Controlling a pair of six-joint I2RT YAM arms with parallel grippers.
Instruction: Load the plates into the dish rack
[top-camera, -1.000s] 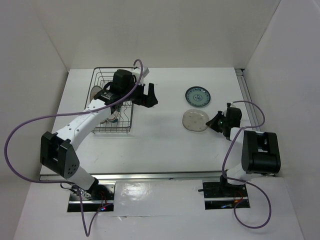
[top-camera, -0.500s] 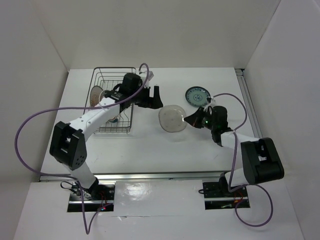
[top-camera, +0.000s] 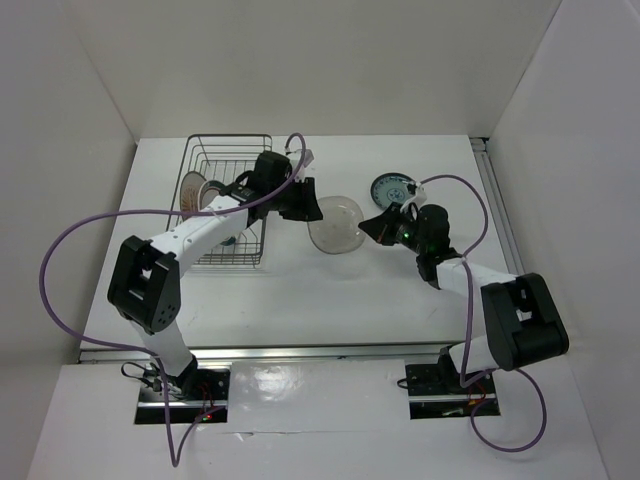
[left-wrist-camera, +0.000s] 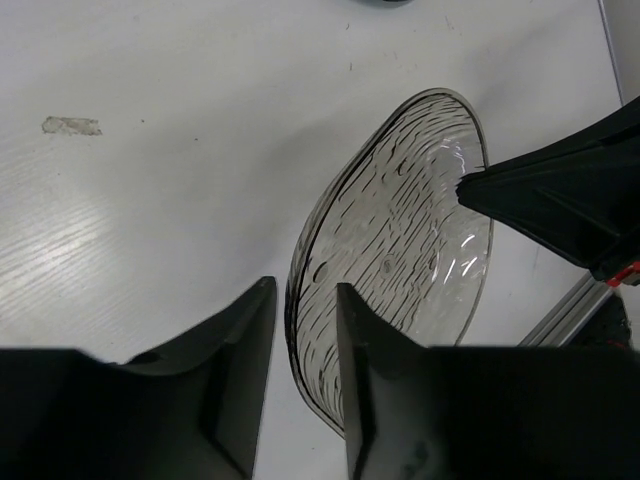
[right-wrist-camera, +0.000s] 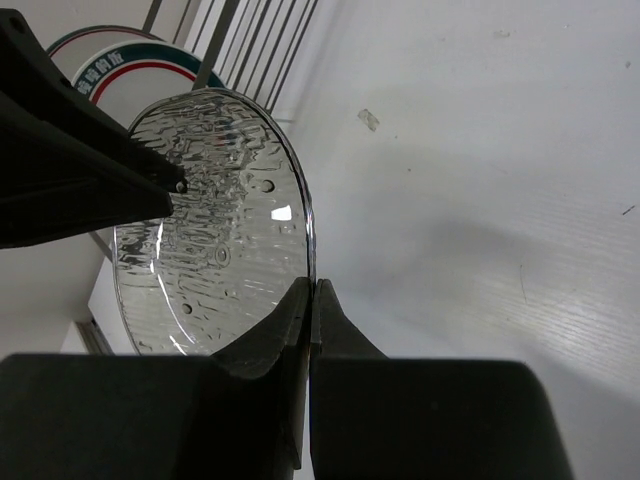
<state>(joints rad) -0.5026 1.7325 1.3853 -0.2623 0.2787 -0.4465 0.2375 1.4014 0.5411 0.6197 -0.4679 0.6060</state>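
The plain translucent grey plate (top-camera: 335, 225) hangs tilted above the table, right of the dish rack (top-camera: 230, 140). My right gripper (top-camera: 370, 224) is shut on its right rim, the rim pinched between the fingertips (right-wrist-camera: 313, 285). My left gripper (left-wrist-camera: 300, 305) straddles the plate's (left-wrist-camera: 400, 230) opposite rim. One finger (left-wrist-camera: 352, 340) lies against the plate, and a slim gap shows by the other. The dark teal plate (top-camera: 393, 188) lies flat on the table. The orange sunburst plate (top-camera: 190, 188) and the green-and-red rimmed plate (right-wrist-camera: 120, 60) stand in the rack.
White walls close in the table on the left, the back and the right. A metal rail (top-camera: 490, 190) runs along the right edge. A small tape mark (left-wrist-camera: 70, 125) lies on the table. Purple cables loop off both arms.
My right gripper lifted the grey plate and carried it left toward the rack. My left arm swung out from the rack to meet it, and its jaws narrowed around the plate's rim.
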